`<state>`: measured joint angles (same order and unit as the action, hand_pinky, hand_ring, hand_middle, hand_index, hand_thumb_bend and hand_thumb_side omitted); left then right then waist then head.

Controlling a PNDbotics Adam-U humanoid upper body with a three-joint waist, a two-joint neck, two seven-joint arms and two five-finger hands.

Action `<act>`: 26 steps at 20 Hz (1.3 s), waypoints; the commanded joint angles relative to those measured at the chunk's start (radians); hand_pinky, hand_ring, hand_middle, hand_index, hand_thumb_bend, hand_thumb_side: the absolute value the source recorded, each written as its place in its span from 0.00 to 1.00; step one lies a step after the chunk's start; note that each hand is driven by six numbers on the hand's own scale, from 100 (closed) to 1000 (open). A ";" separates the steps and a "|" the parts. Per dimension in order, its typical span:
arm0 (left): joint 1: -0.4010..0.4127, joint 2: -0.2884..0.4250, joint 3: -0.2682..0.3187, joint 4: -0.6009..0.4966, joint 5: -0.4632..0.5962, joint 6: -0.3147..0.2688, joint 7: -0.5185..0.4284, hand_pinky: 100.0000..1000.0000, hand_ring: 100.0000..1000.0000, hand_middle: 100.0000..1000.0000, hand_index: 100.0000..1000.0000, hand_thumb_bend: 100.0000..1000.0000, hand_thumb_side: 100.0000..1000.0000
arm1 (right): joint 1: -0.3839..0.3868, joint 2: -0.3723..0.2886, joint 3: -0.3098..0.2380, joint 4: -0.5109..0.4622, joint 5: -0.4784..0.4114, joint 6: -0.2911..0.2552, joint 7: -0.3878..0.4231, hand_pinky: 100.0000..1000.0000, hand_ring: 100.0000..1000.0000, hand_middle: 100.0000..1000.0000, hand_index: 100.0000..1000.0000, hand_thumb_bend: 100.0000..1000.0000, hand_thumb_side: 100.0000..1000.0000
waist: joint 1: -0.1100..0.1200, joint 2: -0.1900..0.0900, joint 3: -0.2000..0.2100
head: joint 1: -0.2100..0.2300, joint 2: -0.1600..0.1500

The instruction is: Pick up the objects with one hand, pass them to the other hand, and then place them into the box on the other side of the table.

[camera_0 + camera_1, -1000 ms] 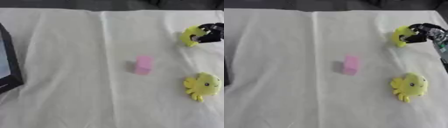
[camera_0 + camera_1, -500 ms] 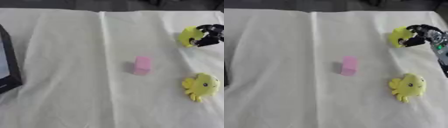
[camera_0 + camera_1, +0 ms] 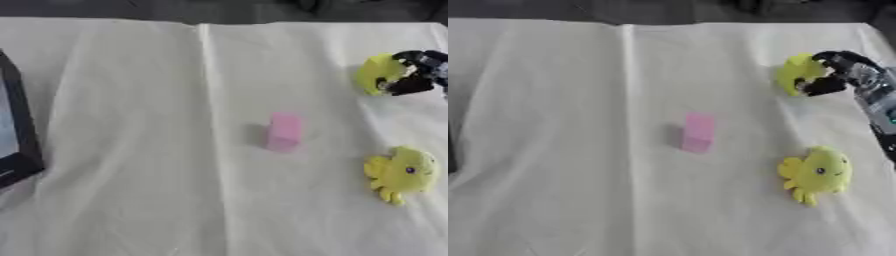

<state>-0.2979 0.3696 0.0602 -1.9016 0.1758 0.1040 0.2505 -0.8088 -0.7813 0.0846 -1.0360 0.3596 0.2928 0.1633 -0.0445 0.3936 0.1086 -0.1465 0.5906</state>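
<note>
Your right robot hand [image 3: 837,75] has its fingers curled round a yellow block at the counter's [image 3: 579,175] far right. It looks light and boxy, so take it by the sides. A yellow soft toy [image 3: 815,172] lies nearer you, a pink block [image 3: 697,131] to the hand's left.

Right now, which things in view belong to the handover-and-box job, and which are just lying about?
Part of the job:
- right hand, curled on the far yellow block
- near yellow toy, on the cloth
- pink block, mid-table
- box, at the left edge

Just there:
- white cloth over the table

The left hand is not in view.
</note>
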 commanded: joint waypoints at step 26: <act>0.002 0.026 0.004 -0.021 -0.002 0.003 -0.007 0.85 0.74 0.71 0.77 0.03 0.85 | 0.062 -0.090 0.025 -0.274 -0.250 0.033 -0.222 0.73 0.26 0.44 0.60 0.00 0.00 | 0.006 -0.038 -0.009 | 0.045 -0.018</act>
<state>-0.2912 0.3702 0.0601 -1.9016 0.1758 0.1100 0.2434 -0.7373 -0.8172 0.1238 -1.2667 0.1236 0.3260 -0.0539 -0.0413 0.3883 0.1011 -0.1101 0.5858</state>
